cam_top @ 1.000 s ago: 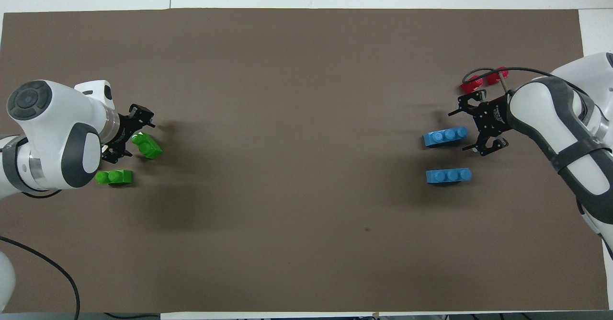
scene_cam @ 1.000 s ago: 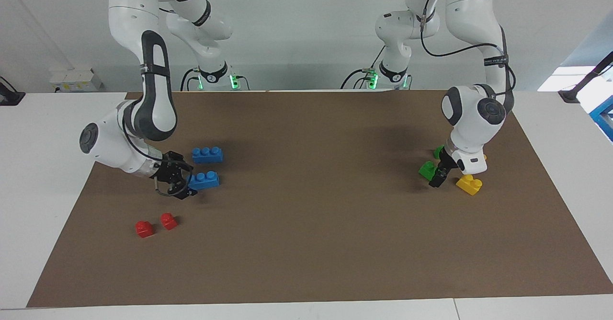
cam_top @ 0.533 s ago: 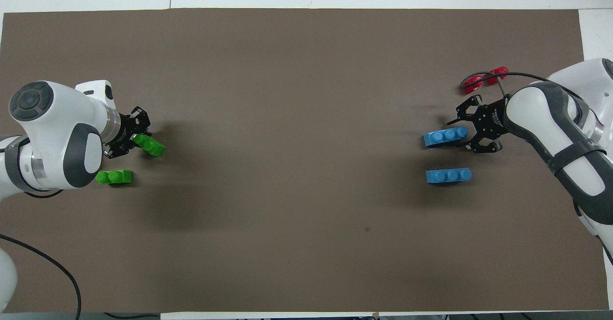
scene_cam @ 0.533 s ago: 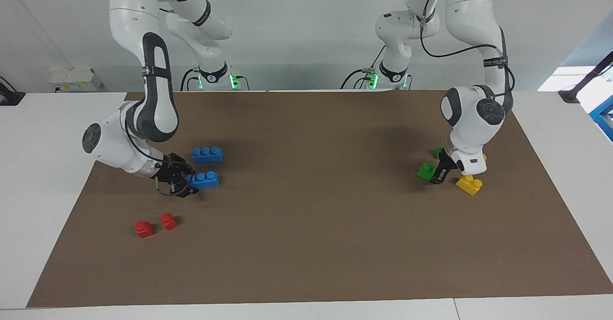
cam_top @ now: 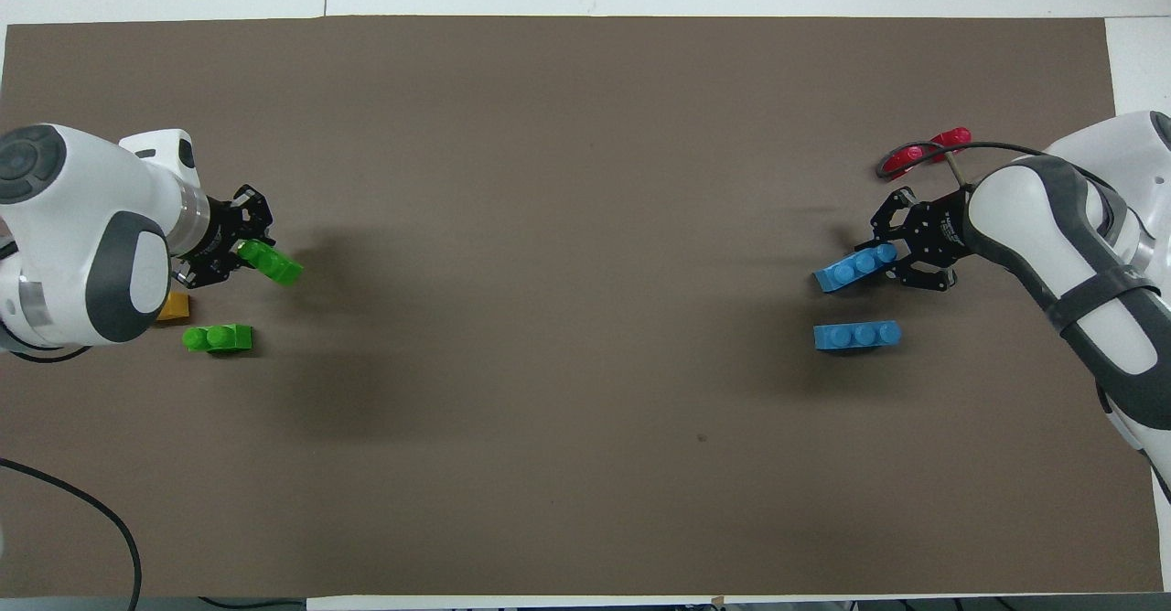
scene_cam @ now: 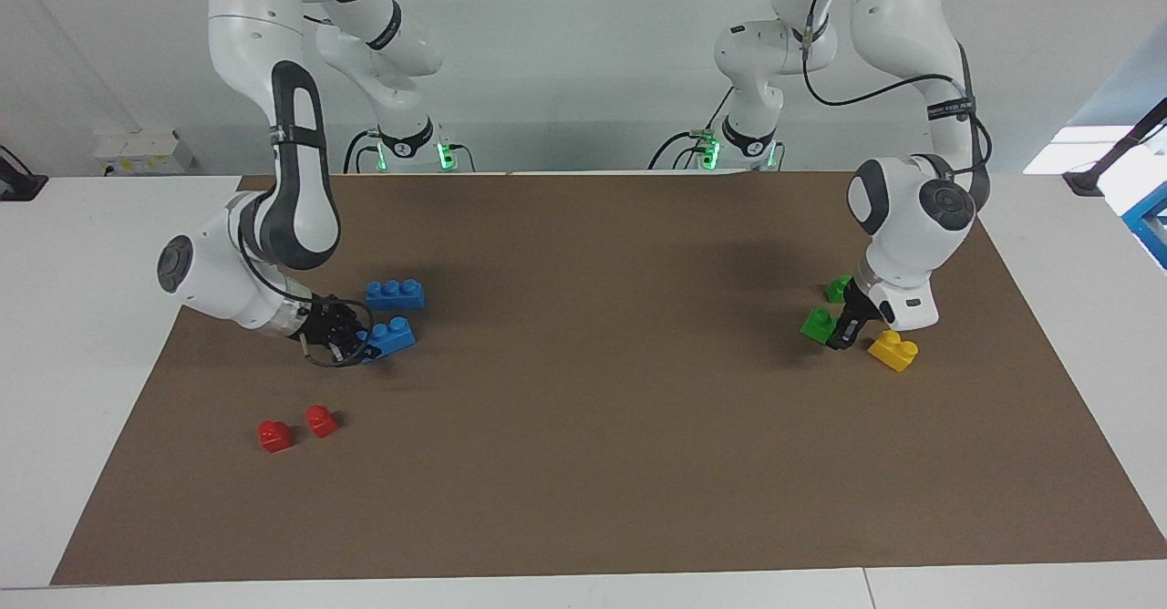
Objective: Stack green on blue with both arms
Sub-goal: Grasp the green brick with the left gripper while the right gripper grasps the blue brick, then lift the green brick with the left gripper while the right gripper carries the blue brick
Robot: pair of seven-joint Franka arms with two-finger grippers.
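Note:
At the right arm's end of the table, my right gripper (scene_cam: 365, 346) (cam_top: 886, 259) is shut on one end of a blue three-stud brick (scene_cam: 393, 333) (cam_top: 855, 267), which is tilted. A second blue brick (scene_cam: 395, 294) (cam_top: 857, 335) lies flat on the mat beside it. At the left arm's end, my left gripper (scene_cam: 837, 334) (cam_top: 240, 252) is shut on a green two-stud brick (scene_cam: 817, 323) (cam_top: 273, 262). Another green brick (scene_cam: 837, 288) (cam_top: 218, 337) rests on the mat close by, partly hidden by the arm in the facing view.
A brown mat (scene_cam: 602, 408) (cam_top: 567, 181) covers the table. Two small red bricks (scene_cam: 274, 435) (scene_cam: 320, 420) lie farther from the robots than the flat blue brick. A yellow brick (scene_cam: 893, 350) (cam_top: 172, 307) sits under the left arm's wrist.
Both grippers have closed, the right on the blue brick and the left on the green one. The blue brick has tipped and turned; the green one has shifted slightly with the left hand.

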